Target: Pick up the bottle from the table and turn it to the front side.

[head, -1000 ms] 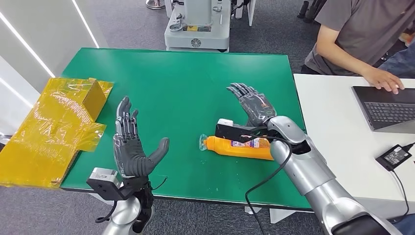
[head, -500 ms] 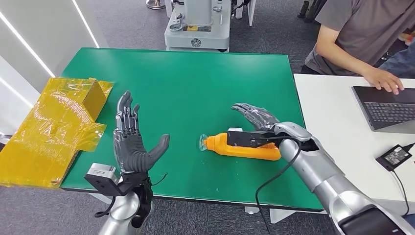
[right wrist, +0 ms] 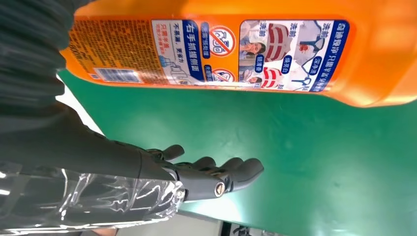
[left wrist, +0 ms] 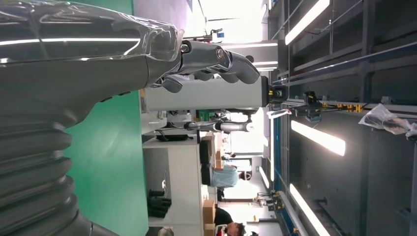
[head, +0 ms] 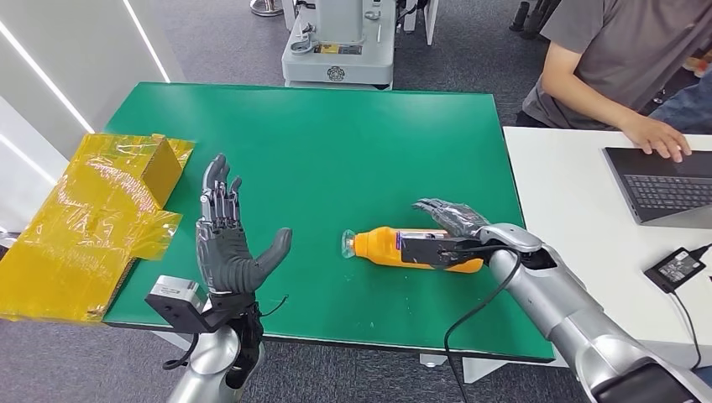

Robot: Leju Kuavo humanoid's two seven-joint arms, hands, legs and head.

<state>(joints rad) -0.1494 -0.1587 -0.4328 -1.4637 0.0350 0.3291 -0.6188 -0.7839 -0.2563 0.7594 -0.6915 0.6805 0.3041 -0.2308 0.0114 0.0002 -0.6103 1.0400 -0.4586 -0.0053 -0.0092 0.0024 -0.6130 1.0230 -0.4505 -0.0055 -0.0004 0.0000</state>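
Orange bottle (head: pixel 403 248) lying on its side on the green desk (head: pixel 336 151), right of centre, cap end toward the middle, back label showing in the right wrist view. Right hand (head: pixel 449 220) just beyond and beside the bottle, fingers spread, holding nothing. Left hand (head: pixel 225 243) raised near the front-left edge, open, palm upright, empty. Broad bare green between the hands and toward the far edge. Yellow wrapping (head: pixel 92 218) overhanging the left edge.

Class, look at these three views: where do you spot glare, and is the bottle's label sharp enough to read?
Left wrist view: ceiling lights glare, streaking the left hand. Right wrist view: bottle label is sharp; plastic wrap on the right hand glints. Head view: evenly lit, soft shadow beneath the bottle, label too small to read.
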